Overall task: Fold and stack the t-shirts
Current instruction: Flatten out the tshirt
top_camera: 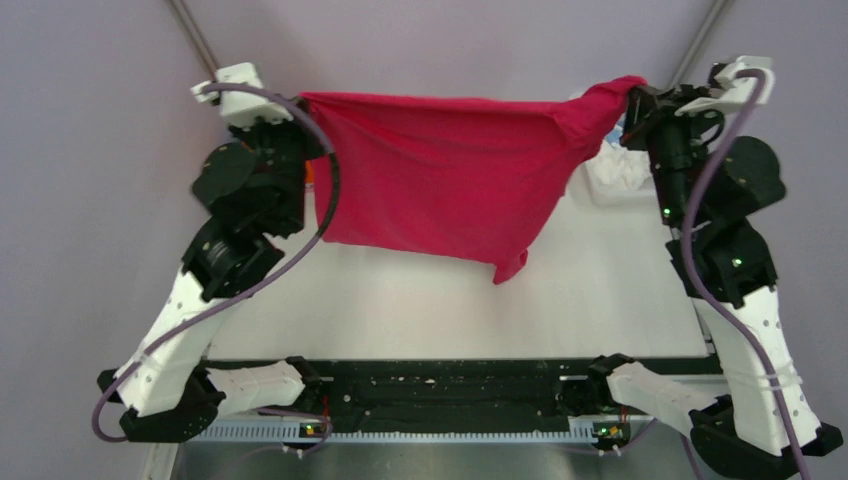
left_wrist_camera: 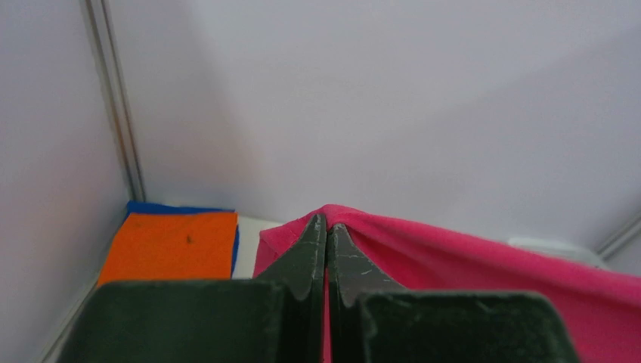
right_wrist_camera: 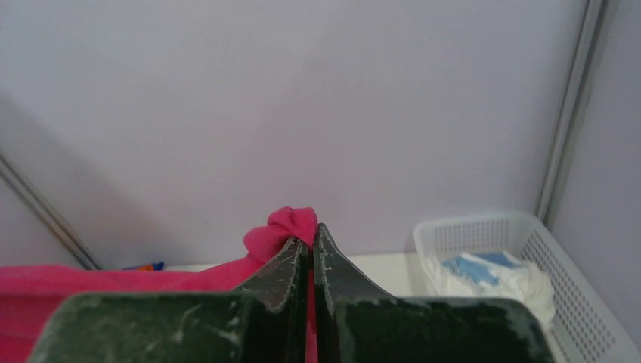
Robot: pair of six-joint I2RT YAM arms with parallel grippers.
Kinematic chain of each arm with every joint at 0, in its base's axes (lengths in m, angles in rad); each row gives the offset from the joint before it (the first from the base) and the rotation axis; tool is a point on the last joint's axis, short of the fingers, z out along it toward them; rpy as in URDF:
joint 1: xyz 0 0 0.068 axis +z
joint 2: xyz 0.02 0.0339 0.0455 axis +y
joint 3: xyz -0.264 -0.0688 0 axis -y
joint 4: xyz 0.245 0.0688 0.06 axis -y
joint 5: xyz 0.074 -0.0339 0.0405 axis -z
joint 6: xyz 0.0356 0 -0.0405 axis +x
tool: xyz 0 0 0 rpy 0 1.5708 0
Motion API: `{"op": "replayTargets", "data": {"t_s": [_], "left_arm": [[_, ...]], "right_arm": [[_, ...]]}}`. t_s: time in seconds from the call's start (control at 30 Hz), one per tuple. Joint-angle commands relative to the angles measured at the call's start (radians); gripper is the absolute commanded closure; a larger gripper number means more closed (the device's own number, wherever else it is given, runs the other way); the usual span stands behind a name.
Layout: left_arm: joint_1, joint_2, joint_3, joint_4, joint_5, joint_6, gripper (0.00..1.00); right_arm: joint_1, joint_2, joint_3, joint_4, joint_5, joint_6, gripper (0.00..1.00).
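A crimson-pink t-shirt [top_camera: 440, 180] hangs stretched in the air between my two grippers, its lower edge draping toward the table. My left gripper [top_camera: 303, 103] is shut on its left top corner; the wrist view shows the cloth [left_wrist_camera: 453, 257] pinched between the fingers. My right gripper [top_camera: 632, 100] is shut on the right top corner, with a bunch of pink cloth [right_wrist_camera: 283, 227] above the fingertips. A folded orange t-shirt [left_wrist_camera: 170, 246] lies on a blue one [left_wrist_camera: 151, 206] at the far left corner. White and pale blue shirts [right_wrist_camera: 484, 276] lie in the basket.
A white plastic mesh basket [right_wrist_camera: 559, 280] stands at the far right corner, partly visible in the top view [top_camera: 615, 180]. Walls close the cell at back and sides. The white table [top_camera: 450, 310] lies below the hanging shirt.
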Motion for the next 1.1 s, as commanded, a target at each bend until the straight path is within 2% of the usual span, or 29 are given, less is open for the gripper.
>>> {"op": "replayTargets", "data": {"t_s": [0.0,0.1,0.33,0.5,0.63,0.73,0.8,0.83,0.87,0.9,0.93,0.97,1.0,1.07], "left_arm": [[-0.003,-0.128,0.116,0.103,0.193,0.143,1.0],[-0.002,-0.175,0.142,0.076,0.339,0.137,1.0],[-0.002,-0.23,0.198,0.019,0.504,0.127,1.0],[-0.002,-0.233,0.193,0.024,0.55,0.12,1.0],[-0.003,-0.174,0.185,0.041,0.465,0.144,1.0],[-0.003,-0.111,0.119,0.14,0.234,0.22,1.0],[0.004,-0.045,0.031,0.294,0.018,0.315,1.0],[0.031,-0.012,-0.01,0.374,-0.084,0.337,1.0],[0.075,0.025,-0.031,0.373,-0.109,0.296,1.0],[0.137,0.07,-0.026,0.285,-0.081,0.194,1.0],[0.222,0.118,-0.006,0.086,0.008,0.044,1.0],[0.302,0.167,0.007,-0.024,0.101,-0.088,1.0],[0.367,0.217,-0.004,-0.067,0.153,-0.17,1.0],[0.413,0.326,-0.063,-0.076,0.173,-0.2,1.0]], "right_arm": [[-0.007,-0.03,0.202,-0.062,-0.189,-0.074,1.0],[-0.006,-0.046,0.279,-0.094,-0.261,-0.051,1.0],[-0.007,-0.125,0.373,-0.118,-0.552,0.006,1.0],[-0.007,-0.15,0.374,-0.095,-0.587,-0.002,1.0],[-0.007,-0.132,0.338,-0.084,-0.501,-0.028,1.0],[-0.007,-0.095,0.27,-0.055,-0.363,-0.051,1.0],[-0.007,-0.062,0.201,-0.014,-0.25,-0.067,1.0],[-0.007,-0.041,0.165,0.013,-0.193,-0.08,1.0],[-0.007,-0.018,0.111,0.044,-0.143,-0.084,1.0],[-0.007,0.008,0.073,0.076,-0.091,-0.118,1.0],[-0.007,0.039,0.035,0.1,-0.041,-0.135,1.0],[-0.007,0.074,0.003,0.117,0.014,-0.139,1.0],[-0.007,0.112,-0.031,0.139,0.078,-0.142,1.0],[-0.011,0.196,-0.109,0.212,0.164,-0.16,1.0]]}}
